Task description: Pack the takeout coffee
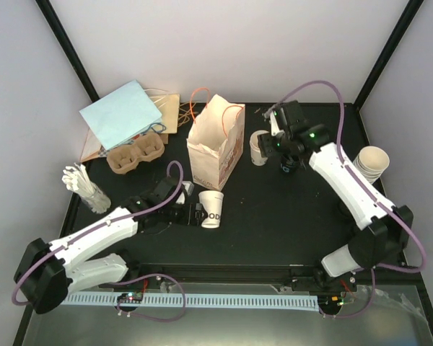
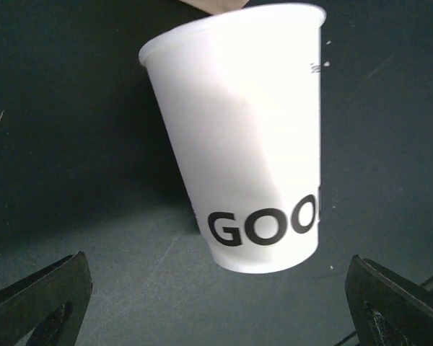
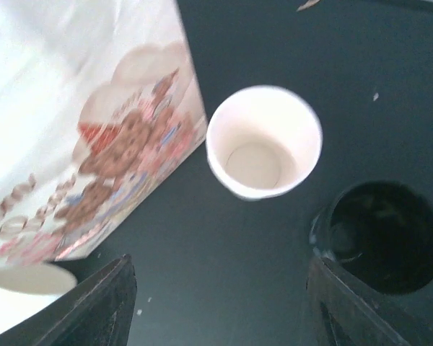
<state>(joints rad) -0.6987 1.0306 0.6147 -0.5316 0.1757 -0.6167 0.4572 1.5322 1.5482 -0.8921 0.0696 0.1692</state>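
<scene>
- White tapered paper cup [image 1: 211, 209], black lettering, on black bench [image 1: 274, 216], six o'clock of printed cream paper bag [image 1: 216, 140].
- Left tool [image 2: 216, 310] spread wide, flanking it, not touching.
- Right tool [image 3: 224, 306] spread, facing lidless white cup [image 3: 263, 140], bag's three o'clock.

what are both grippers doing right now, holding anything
left gripper: open, fingers either side of the printed paper cup, untouched
right gripper: open, empty, near a lidless paper cup

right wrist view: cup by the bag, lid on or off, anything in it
Lid off and empty: the cup stands upright, its open rim and bare inside bottom showing.
</scene>
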